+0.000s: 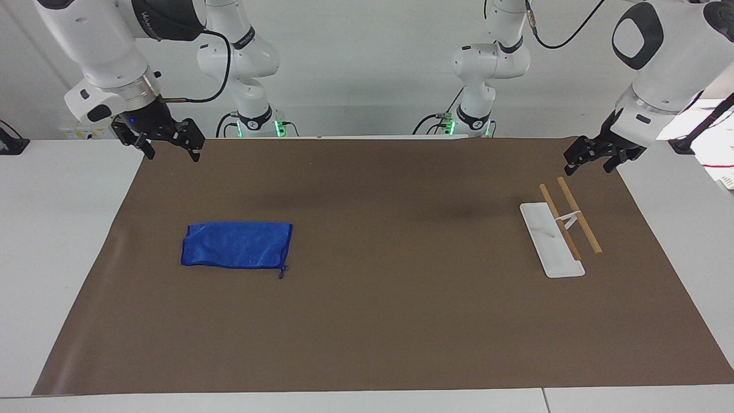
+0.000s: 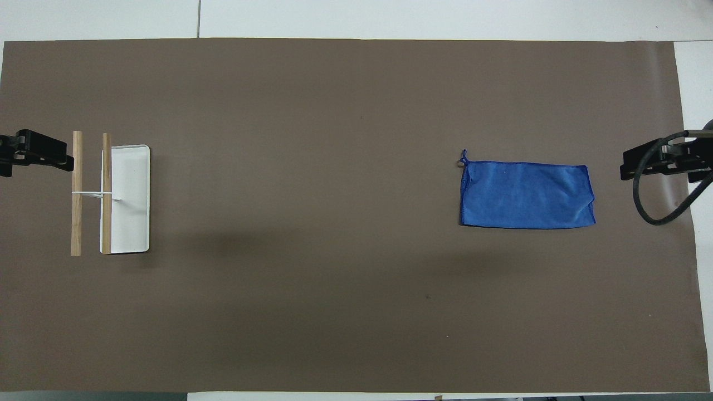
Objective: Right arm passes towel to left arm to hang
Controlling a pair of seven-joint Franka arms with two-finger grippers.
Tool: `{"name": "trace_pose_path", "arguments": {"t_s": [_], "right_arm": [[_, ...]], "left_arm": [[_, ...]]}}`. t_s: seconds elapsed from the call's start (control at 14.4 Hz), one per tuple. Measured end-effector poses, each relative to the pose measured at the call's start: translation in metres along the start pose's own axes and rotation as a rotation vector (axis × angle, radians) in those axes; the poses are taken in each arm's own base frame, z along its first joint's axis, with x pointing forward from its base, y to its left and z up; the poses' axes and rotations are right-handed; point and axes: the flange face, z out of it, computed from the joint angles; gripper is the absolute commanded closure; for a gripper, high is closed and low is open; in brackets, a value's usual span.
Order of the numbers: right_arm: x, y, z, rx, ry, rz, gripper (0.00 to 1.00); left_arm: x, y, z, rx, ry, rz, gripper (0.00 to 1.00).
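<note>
The blue towel (image 1: 237,245) (image 2: 526,195) lies flat on the brown mat toward the right arm's end of the table. Its loop tag (image 1: 281,271) (image 2: 463,159) is at the corner farther from the robots, on the side toward the table's middle. My right gripper (image 1: 173,156) (image 2: 646,160) is open and empty, raised over the mat's edge at its own end, apart from the towel. My left gripper (image 1: 588,169) (image 2: 33,151) is open and empty, raised over the mat beside the rack, touching nothing.
A rack with a white base (image 1: 545,244) (image 2: 133,223) and two wooden rods (image 1: 579,215) (image 2: 77,192) stands toward the left arm's end of the table. The brown mat (image 1: 373,298) covers most of the white table (image 1: 57,241).
</note>
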Motion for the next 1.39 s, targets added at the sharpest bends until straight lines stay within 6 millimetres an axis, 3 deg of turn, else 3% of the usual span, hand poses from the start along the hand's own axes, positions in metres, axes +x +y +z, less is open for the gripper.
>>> {"name": "trace_pose_path", "arguments": {"t_s": [0.97,1.18,1.39], "right_arm": [[-0.001,-0.008,0.002,-0.001,-0.005,-0.014,0.0],[-0.002,-0.008,0.014,-0.001,-0.009,-0.015,0.0],[-0.008,-0.008,0.042,0.001,0.015,-0.017,0.0]], "left_arm": [[0.0,0.0,0.0,0.0,0.0,0.0,0.0],[0.0,0.0,0.0,0.0,0.0,0.0,0.0],[0.0,0.0,0.0,0.0,0.0,0.0,0.0]]}}
